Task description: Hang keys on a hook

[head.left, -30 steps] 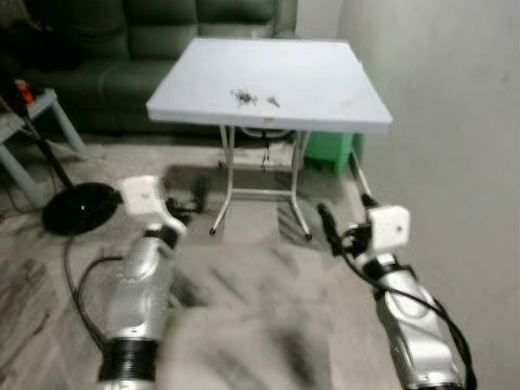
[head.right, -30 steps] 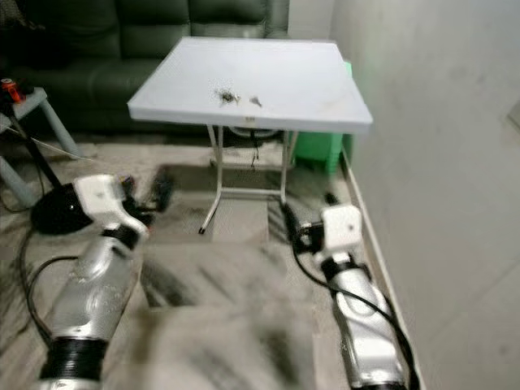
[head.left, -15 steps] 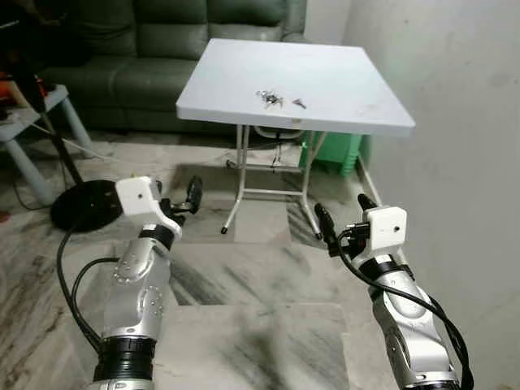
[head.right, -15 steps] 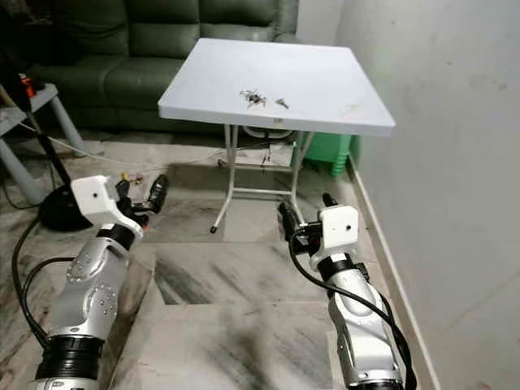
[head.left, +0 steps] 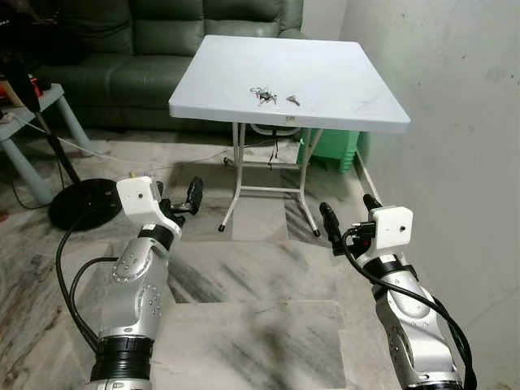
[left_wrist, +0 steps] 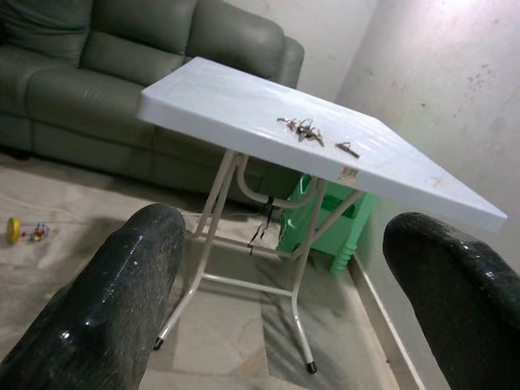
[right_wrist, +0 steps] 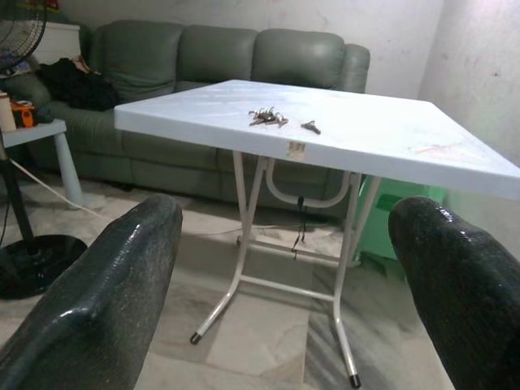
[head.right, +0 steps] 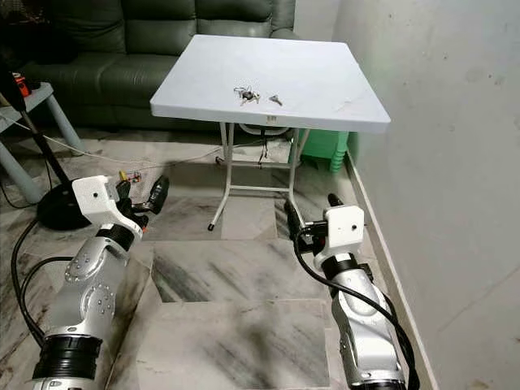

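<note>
Plainly the step in hand is the approach: the robot stands on the marble floor (head.left: pixel 244 325) short of the white folding table (head.left: pixel 325 97), and nothing has been picked up yet. A green sofa (head.left: pixel 122 49) lies behind the table and a pale wall (head.left: pixel 455 106) runs along its right edge. No hook can be made out on that wall from here. Under the table's far right corner sits something of green plastic; just what it is, and whether it holds anything, cannot be told.

The left gripper (head.left: pixel 183 199) and the right gripper (head.left: pixel 345 218) are both held forward, higher than the tabletop but short of the table, fingers spread wide and holding nothing.

The keys (head.left: pixel 264 96) lie in a small bunch near the table's front edge, about midway along it, with a single loose key (head.left: pixel 293 101) just beside them. Next, I judge, the robot must step closer and bring a gripper forward over the tabletop.
</note>
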Controlling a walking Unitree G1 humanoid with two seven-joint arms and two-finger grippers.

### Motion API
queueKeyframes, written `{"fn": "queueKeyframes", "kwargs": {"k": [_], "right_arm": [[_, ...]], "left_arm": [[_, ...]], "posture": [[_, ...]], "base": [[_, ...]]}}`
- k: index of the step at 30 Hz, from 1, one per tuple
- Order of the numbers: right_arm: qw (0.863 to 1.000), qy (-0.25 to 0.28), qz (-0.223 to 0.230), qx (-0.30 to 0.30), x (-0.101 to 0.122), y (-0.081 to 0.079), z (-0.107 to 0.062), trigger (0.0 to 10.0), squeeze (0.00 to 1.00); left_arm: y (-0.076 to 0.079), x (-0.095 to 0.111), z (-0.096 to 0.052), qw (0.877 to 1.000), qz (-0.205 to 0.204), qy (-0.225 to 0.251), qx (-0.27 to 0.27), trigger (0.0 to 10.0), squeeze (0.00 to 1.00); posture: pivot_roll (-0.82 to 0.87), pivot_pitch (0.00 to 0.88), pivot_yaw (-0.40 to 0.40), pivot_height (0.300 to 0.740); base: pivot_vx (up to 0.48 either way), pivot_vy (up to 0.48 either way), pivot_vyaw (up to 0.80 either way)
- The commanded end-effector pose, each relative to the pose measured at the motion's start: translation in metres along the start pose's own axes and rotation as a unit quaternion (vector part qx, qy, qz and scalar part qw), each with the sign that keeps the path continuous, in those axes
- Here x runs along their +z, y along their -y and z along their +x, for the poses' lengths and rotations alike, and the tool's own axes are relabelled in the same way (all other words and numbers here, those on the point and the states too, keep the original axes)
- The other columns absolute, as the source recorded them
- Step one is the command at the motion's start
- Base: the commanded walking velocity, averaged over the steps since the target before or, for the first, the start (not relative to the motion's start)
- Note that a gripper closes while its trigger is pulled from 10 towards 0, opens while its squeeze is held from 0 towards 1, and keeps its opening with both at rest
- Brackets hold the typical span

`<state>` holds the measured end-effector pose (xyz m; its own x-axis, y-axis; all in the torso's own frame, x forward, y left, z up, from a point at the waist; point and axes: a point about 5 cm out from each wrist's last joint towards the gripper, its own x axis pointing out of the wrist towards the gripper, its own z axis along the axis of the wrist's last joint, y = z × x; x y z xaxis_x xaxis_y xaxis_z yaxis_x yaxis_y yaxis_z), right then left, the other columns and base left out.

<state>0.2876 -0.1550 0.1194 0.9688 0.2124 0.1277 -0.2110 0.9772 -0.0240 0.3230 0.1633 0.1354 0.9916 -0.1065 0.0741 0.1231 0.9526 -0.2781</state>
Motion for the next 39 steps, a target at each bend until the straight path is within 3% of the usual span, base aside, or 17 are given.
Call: {"fn": "queueKeyframes", "kwargs": {"k": [1,39], "right_arm": [[1.0,0.011,-0.001,-0.007,0.0064,0.003,0.0004,10.0,0.0],[1.0,0.012,-0.002,-0.004,0.0071,0.0014,0.0004,10.0,0.0]], "left_arm": [[0.0012,0.0074,0.0015,1.0,0.004,0.011,-0.004,10.0,0.0],[0.0047,0.0098,0.0026,1.0,0.003,0.016,-0.014,10.0,0.0]], "posture": [[-0.05,0.0,-0.038,0.74],[-0.05,0.0,-0.035,0.74]], "base": [[0.412,0.0,0.0],[0.439,0.013,0.0]]}}
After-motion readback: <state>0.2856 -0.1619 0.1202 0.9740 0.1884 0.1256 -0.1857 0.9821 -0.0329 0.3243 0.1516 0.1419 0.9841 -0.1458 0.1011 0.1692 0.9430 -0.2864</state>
